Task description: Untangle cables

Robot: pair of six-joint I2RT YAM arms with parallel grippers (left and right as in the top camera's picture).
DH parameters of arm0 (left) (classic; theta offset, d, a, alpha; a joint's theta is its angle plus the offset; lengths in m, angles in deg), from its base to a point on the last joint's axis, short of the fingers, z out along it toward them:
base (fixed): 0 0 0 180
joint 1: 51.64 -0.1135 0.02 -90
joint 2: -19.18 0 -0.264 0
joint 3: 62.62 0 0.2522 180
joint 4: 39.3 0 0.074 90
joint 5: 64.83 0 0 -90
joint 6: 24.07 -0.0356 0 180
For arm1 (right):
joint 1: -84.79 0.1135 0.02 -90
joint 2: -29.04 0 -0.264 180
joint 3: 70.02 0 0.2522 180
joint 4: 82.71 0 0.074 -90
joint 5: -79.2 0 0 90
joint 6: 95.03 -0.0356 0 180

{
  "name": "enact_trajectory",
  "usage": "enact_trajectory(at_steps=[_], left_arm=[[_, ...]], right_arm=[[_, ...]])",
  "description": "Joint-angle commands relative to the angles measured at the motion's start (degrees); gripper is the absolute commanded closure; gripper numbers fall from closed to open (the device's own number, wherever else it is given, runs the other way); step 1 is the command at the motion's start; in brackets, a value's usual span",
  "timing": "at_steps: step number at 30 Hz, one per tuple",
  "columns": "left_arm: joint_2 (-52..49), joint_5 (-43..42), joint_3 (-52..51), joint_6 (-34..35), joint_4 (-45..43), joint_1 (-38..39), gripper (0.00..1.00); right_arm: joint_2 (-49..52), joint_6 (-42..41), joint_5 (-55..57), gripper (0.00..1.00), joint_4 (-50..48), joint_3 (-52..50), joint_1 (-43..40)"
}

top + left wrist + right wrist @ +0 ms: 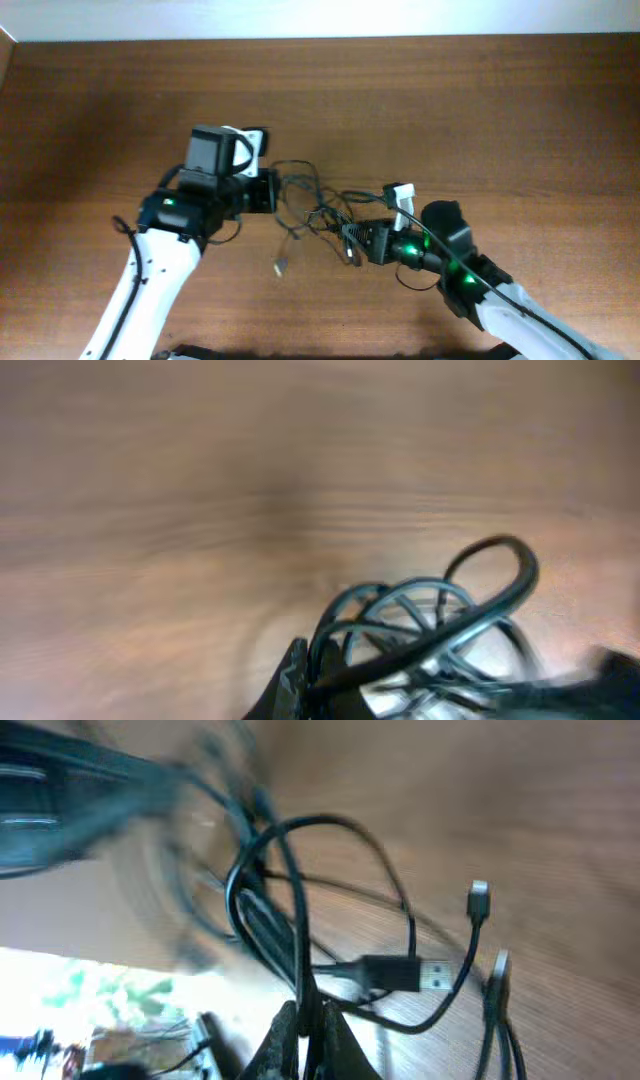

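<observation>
— Jaws, both sides?

— Both pinched tight. My left gripper (pixel 270 190) is closed on a strand at the edge of the tangle. My right gripper (pixel 305 1025) nips one wire that rises straight from its tips.

— Count for me.

— Two grippers, and one knot of cables (pixel 312 205) lying between the two sets of jaws. I cannot tell how many wires make it up. Ahead of the right jaws I count three plugs: a USB plug (pixel 418 973), a small plug (pixel 478 902) and a third plug (pixel 499 968). From overhead, one silver tip (pixel 280 267) trails out on the near side of the gap between the jaws.

— Room to move?

— On the table (pixel 480 100), open wood runs from beyond both jaws to the far edge. There is more wood outward of each jaw.
</observation>
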Motion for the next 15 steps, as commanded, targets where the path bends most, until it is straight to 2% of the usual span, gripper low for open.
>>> enact_trajectory(at_steps=[1,3,6,10,12,15], left_arm=[[1.99,15.19,0.52,7.82,0.96,-10.08,1.00],[1.95,15.21,0.50,12.72,1.05,-15.21,1.00],[1.95,13.90,0.50,17.27,1.07,-18.75,1.00],[1.95,12.46,0.46,16.65,1.09,-18.88,1.00],[1.95,17.92,0.46,16.70,1.09,-19.19,1.00],[1.95,26.80,0.46,17.03,0.83,-22.01,1.00]], right_arm=[[-7.43,2.93,-2.69,0.96,4.13,0.00,-5.70],[-11.17,2.91,-2.69,0.96,7.96,0.00,-10.36],[-12.20,2.49,-2.67,0.96,12.83,0.00,-15.45],[-12.15,2.69,4.68,0.96,21.27,0.00,-17.99],[-12.15,2.69,13.00,0.96,29.27,0.00,-21.51],[-12.17,4.20,18.03,0.96,37.51,0.00,-29.64]])
